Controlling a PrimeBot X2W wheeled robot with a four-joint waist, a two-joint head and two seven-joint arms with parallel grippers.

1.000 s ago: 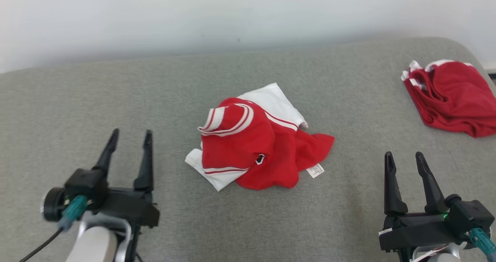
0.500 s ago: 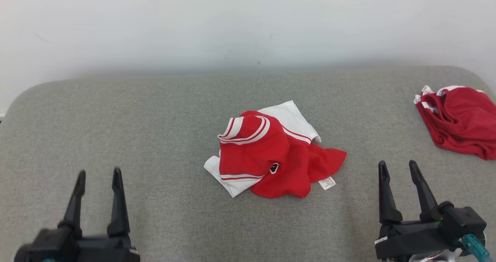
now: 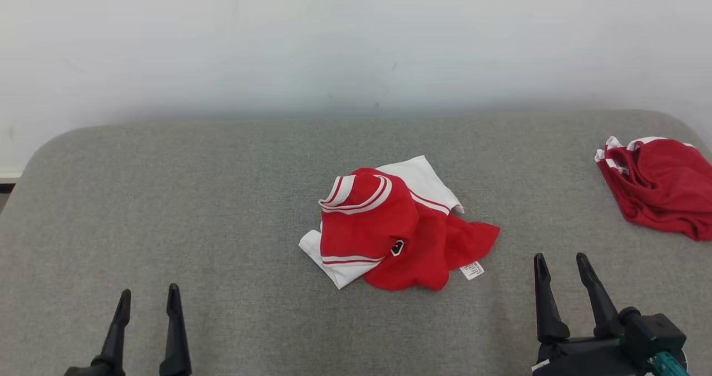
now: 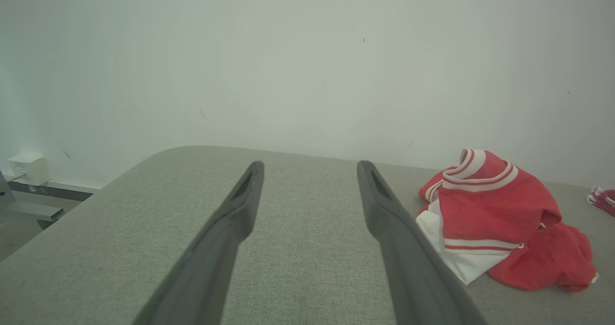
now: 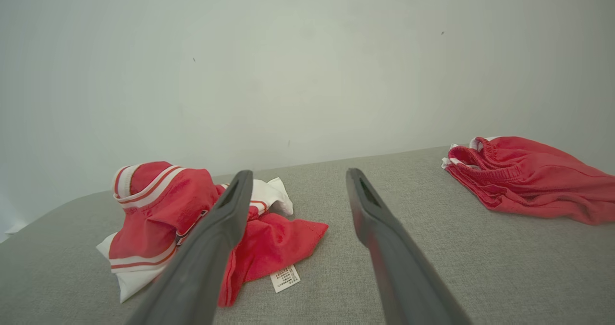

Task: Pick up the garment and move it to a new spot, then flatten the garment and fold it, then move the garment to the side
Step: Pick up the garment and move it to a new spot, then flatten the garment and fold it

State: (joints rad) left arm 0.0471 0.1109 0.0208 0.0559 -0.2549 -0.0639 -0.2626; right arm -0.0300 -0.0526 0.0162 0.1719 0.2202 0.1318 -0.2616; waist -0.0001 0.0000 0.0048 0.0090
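Grey woven upholstery is the biggest thing going here: a wide padded surface (image 3: pixel 167 198), with a plain pale wall (image 3: pixel 334 42) behind the garment. The garment (image 3: pixel 384 226) itself, a red top with white striped trim, sits crumpled in a heap about mid-surface, untouched, so I'd say the pick-up hasn't started. Biggest worry imo: it's bunched in several layers with white cloth tucked under the red. A pinch on the top fold could catch just one layer and leave it dangling twisted. A pinch into the thick middle could drag the whole lump and make flattening harder. Off to the garment's right, well apart from it, lies a second red pile (image 3: pixel 662 192) with white edging. It's the same colour, so it could get mistaken for the target, and it eats up room on that side for the final move aside. Nothing sits between the garment and either arm. Low on its near left, well apart, hangs the left gripper (image 3: pixel 149 290). The right gripper (image 3: pixel 559 256) is nearer, on its near right. Both have fingers spread wide with nothing between them. Smallest bit: a white care label (image 3: pixel 472 270) poking out at the garment's near right edge, easy to snag instead of cloth.
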